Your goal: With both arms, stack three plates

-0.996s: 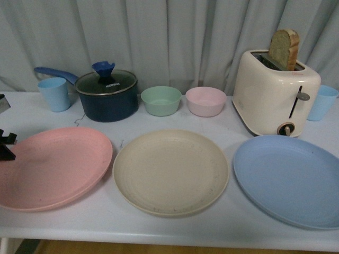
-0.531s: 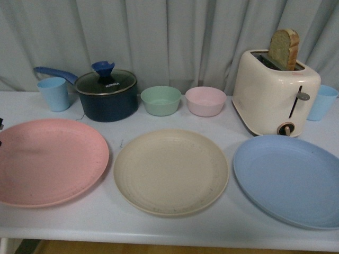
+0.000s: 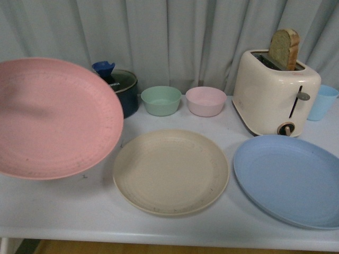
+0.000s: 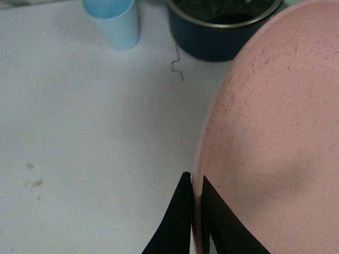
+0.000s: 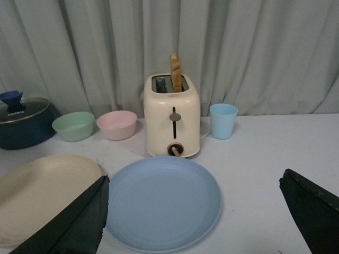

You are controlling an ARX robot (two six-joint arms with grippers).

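Lifted since half a second ago, when it lay flat, the pink plate (image 3: 53, 119) now hangs clear of the worktop (image 3: 106, 227), tilted with its face toward the front camera and hiding most of the pot (image 3: 126, 90). The left claw (image 4: 195, 182) is clenched on its rim, one black finger on each face, so the whole plate reaches out from that single pinch. On the claw's other side lies bare worktop, with a blue cup (image 4: 114, 21) farther off beside the pot. Beyond the pink plate's far rim the beige plate (image 3: 170, 172) lies flat, and past that the blue plate (image 3: 288, 180) sits below the right claw (image 5: 193, 182), which is spread wide and holds nothing. The step in hand looks like carrying pink across onto beige. To do it well, keep the pinch firm, since an edge grip on a broad plate can let it swing. Level it before lowering, line up the rims, and release only once it rests. The pink plate is shallow and matte, with faint rings and fine dark specks on its face.
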